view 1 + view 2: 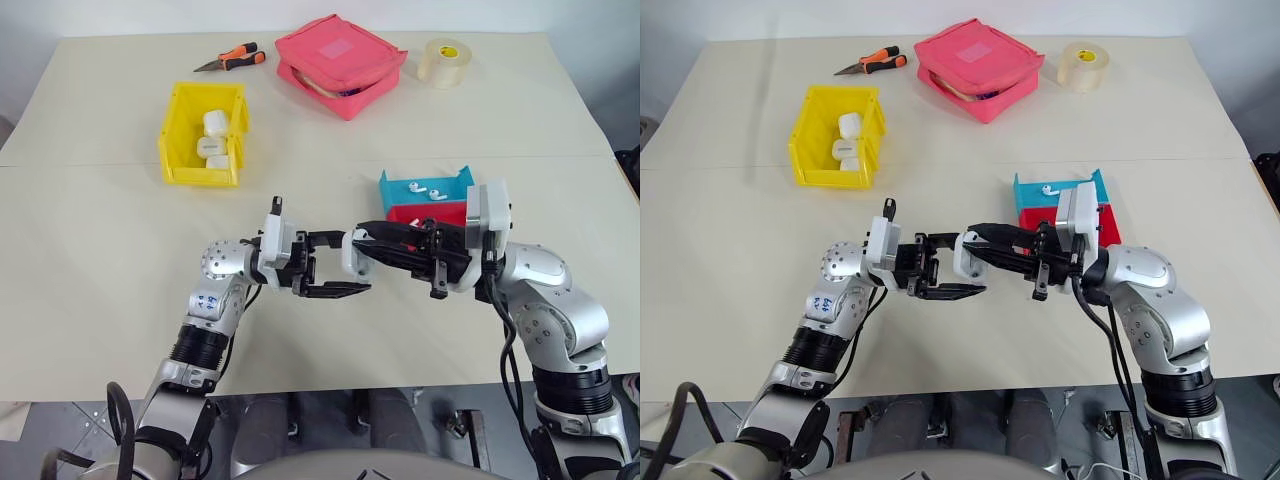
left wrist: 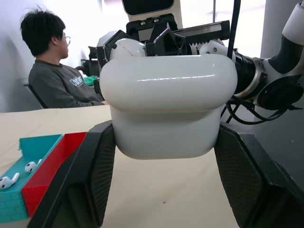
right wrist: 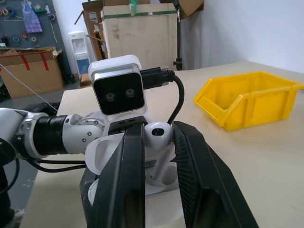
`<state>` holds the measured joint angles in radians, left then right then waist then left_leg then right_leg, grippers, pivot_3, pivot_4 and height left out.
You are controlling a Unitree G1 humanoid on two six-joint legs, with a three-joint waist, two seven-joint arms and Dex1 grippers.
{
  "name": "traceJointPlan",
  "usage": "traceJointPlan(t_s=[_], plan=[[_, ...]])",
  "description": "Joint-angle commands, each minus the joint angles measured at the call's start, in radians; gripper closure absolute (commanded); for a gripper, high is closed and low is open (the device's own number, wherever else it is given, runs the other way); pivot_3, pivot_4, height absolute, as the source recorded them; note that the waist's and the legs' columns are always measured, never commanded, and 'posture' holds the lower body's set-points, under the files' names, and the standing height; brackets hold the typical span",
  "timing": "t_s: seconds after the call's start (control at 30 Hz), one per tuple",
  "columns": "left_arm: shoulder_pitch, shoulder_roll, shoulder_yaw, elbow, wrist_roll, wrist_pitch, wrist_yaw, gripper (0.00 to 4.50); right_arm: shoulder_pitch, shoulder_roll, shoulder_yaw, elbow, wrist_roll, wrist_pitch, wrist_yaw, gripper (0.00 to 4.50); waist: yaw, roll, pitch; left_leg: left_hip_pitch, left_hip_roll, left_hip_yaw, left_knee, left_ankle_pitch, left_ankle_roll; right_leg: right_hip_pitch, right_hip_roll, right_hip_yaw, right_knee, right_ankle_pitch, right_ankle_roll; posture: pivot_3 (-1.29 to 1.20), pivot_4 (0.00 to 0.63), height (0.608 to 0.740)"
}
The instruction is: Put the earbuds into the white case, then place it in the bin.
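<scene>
Earbud (image 3: 158, 134): tiny, glossy, slippery, pinched between right gripper (image 3: 158, 142) fingers, poised above white case (image 2: 167, 104).

Left wrist view: case open, clamped across its lower body by left gripper (image 2: 164, 156) fingers; smooth, light, rigid; lid flipped back.

Head view: held mid-air over desk (image 1: 100, 260), mouth toward right gripper, well short of bin (image 1: 180, 150).

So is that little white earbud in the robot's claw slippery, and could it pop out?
Probably slippery: the earbud looks glossy and rounded, so the right claw has little flat surface to pinch. It likely weighs almost nothing, being tiny beside the white case. If squeezed off-centre, it might squirt out and roll on the table.
</scene>
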<state>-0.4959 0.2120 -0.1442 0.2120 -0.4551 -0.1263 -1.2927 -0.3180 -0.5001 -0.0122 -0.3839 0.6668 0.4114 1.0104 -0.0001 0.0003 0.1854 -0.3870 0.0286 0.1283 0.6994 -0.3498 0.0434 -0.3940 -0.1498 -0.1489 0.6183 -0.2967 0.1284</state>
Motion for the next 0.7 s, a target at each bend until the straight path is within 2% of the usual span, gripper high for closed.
traceJointPlan(t_s=[0.03,0.7], plan=[[-0.028,-0.019,0.005,-0.024,-0.006,-0.033,-0.001,1.74,0.015,-0.009,0.027,0.004,-0.033,-0.028,0.011,4.01,0.0,0.0,0.0,0.0,0.0,0.0,0.0,0.0,0.0,0.0,0.0,0.0,0.0,0.0,0.0,0.0,0.15,0.74],[-0.048,0.002,0.057,0.017,0.003,-0.065,0.011,1.74,0.058,-0.14,-0.005,-0.003,-0.036,-0.037,0.03,4.01,0.001,0.0,0.0,0.0,0.0,-0.001,0.0,0.0,0.0,0.0,0.0,-0.001,0.0,0.0,0.0,0.0,0.15,0.74]])
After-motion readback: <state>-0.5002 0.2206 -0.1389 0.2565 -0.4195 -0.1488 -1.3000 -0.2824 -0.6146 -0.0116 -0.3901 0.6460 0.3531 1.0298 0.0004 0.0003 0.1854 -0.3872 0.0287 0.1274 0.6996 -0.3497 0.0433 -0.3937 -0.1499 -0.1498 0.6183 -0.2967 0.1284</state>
